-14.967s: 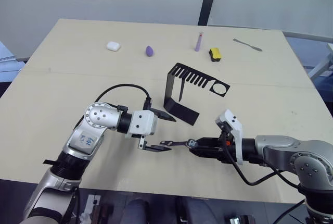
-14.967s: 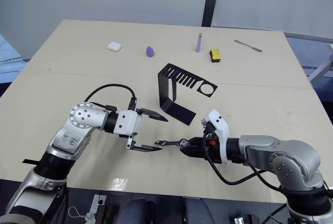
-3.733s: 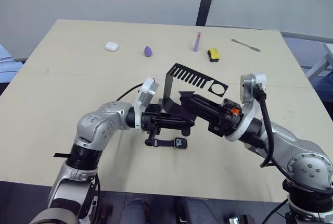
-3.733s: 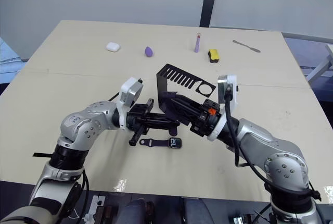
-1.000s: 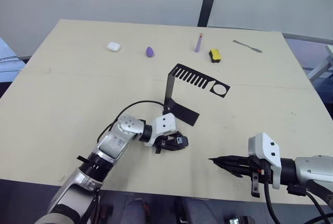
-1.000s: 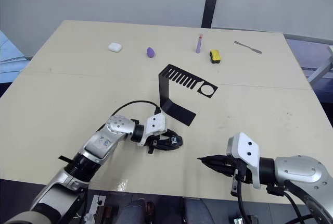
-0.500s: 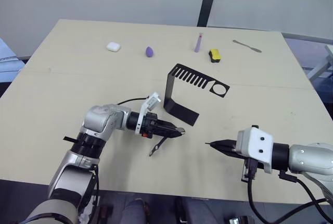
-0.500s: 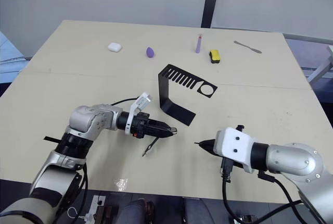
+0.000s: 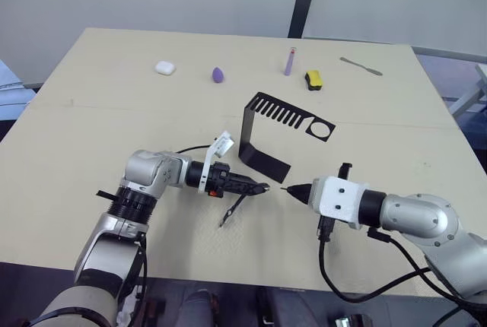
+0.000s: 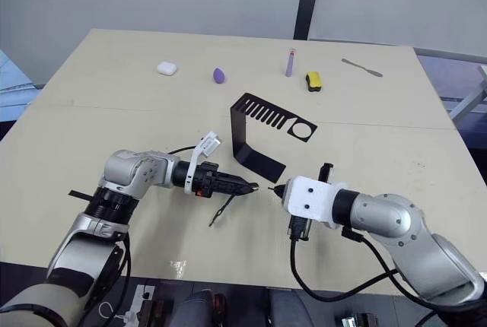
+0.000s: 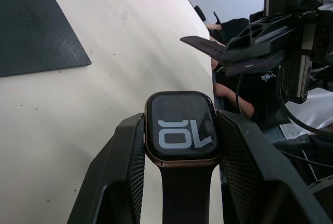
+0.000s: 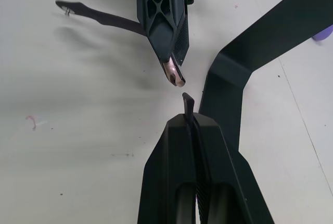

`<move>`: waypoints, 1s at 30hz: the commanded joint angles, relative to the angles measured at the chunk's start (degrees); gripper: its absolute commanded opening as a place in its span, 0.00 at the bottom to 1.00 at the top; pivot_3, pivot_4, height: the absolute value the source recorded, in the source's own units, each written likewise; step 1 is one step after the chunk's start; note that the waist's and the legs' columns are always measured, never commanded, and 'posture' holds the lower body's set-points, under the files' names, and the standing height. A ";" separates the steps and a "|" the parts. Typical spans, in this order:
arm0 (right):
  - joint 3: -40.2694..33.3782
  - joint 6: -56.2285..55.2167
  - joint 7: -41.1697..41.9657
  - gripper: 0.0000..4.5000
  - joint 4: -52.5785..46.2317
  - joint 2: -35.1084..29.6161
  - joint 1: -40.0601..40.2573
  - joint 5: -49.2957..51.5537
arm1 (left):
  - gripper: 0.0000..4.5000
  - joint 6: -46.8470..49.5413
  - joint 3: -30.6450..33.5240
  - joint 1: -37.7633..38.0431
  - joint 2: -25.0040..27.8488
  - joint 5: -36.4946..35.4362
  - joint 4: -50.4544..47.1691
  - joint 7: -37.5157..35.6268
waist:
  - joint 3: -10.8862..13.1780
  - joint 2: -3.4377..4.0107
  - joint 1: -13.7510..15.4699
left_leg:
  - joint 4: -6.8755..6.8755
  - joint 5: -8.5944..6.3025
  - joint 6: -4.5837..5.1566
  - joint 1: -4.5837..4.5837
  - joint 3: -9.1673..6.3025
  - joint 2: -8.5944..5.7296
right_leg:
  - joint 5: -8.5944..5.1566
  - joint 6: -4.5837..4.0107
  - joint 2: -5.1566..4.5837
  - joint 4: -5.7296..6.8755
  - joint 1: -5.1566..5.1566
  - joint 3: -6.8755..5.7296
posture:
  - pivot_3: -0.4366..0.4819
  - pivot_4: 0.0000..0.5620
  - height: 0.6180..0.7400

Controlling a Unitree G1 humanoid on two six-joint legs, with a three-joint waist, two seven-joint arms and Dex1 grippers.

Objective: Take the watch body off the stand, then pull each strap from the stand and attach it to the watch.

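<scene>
The small rounded-square watch body [image 11: 180,128], with its dark screen, white digits and bronze rim, sat clamped between the 2 black fingers of the left gripper [image 9: 255,188], off the stand and raised above the table. 1 thin dark strap [image 9: 232,211] was already fixed to it and hung down at a slant, its free tip touching or nearly touching the tabletop. The case's open end pointed toward the robot's right.

Directly facing it, the right gripper [image 9: 288,188] held the second dark strap [image 12: 187,103] edge-on, its fingers [image 12: 171,146] pressed together on it so that only a short tip stuck out ahead. That tip lay just beside the bronze edge of the case, apart from it by a small gap, and the strap's long axis ran roughly in line with the left fingers. In my judgement the coming move turned on this alignment: the strap end needed to meet the case's slot squarely, and a slight tilt could make it skid off the rim.

The black bent sheet-metal stand [image 9: 264,133] stood just behind both grippers, its comb slots empty. The beige table [image 9: 91,114] carried small unrelated items along its far edge.
</scene>
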 commanded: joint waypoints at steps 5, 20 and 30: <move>2.15 -0.54 -0.28 0.00 0.06 2.49 -2.73 -3.69 | 0.35 -0.39 2.46 -1.25 -0.54 -1.81 -0.47 0.78 | 0.00 0.00 0.02 | 0.04 0.00 -0.01 0.00 0.00 0.00 | 0.00 -0.01 -0.01 0.05 -0.01 -0.01 | 0.48 0.27 1.00; 4.26 -1.22 0.52 0.00 1.24 4.00 -4.59 -7.79 | 0.35 0.12 3.52 -0.79 -0.90 -3.30 -1.20 1.81 | 0.00 0.00 0.01 | 0.11 -0.01 -0.02 -0.01 0.00 0.00 | -0.01 -0.01 -0.01 0.15 -0.03 -0.02 | 0.48 0.27 1.00; 4.68 -2.73 0.74 0.00 2.27 5.07 -4.24 -9.08 | 0.35 0.22 3.73 -0.95 -1.03 -3.69 -1.19 2.46 | 0.00 0.00 0.01 | 0.16 -0.02 -0.03 -0.01 0.00 0.00 | -0.01 -0.02 -0.01 0.19 -0.04 -0.02 | 0.48 0.27 1.00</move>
